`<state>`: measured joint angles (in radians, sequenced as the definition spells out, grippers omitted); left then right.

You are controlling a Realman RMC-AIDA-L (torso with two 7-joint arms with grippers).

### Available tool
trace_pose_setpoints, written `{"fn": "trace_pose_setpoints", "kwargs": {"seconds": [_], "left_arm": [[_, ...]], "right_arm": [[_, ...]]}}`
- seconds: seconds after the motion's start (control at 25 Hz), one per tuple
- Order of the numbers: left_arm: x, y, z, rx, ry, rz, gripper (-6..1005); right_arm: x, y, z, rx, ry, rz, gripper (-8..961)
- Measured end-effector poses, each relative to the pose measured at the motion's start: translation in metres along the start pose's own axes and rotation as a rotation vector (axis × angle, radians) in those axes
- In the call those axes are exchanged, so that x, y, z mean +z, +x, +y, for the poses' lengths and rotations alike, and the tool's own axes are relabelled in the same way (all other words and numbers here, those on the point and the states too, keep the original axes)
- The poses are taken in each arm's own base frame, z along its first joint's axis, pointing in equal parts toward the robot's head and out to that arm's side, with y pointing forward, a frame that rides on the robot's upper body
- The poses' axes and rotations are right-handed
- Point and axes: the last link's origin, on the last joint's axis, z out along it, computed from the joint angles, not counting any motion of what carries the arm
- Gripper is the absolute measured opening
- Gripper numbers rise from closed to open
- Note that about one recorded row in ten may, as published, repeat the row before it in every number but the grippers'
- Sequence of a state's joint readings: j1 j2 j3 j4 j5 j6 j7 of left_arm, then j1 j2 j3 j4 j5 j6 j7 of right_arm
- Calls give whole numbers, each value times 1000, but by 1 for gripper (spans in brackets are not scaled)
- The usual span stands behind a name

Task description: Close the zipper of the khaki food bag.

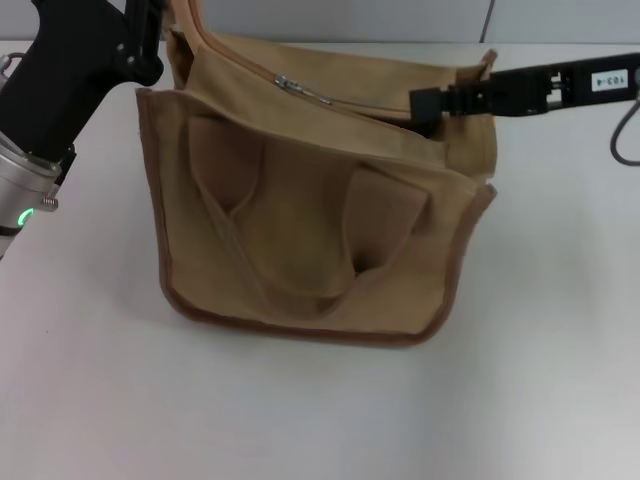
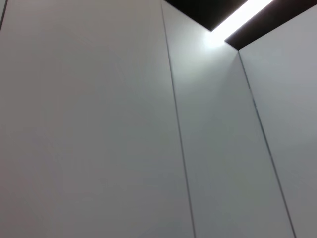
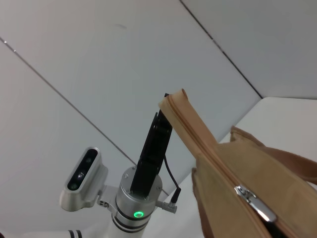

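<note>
— Where's the slider (image 1: 290,85)?
— Near the middle of the zipper (image 1: 330,98) running left-right along the bag (image 1: 310,220); my right tool (image 1: 425,103) is nearer, left tool (image 1: 150,40) pinches the bag's corner. Right grip: can't tell.

My left arm came in from the near left, its silver wrist ring lit green, and rose away from me so that my left gripper (image 3: 166,106) stood upright beyond the top edge of the head view. My right arm reached in level from the far right, and my right gripper (image 1: 425,104) pointed leftward, its dark tip low and forward.
</note>
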<state>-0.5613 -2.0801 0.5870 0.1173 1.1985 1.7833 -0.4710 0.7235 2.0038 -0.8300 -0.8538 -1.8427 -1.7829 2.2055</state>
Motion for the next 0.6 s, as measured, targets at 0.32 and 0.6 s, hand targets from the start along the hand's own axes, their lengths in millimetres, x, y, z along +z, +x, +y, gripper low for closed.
{"fn": "trace_pose_setpoints", "kwargs": {"seconds": [0.32,0.6], "left_arm": [[3,5,6,-21,-46,38,4],[8,7,7,-35,-70,53,4]], "right_arm": [[20,-19,1,-72,-14,15,94],[37,-30,-6,-182,53,58,256]]}}
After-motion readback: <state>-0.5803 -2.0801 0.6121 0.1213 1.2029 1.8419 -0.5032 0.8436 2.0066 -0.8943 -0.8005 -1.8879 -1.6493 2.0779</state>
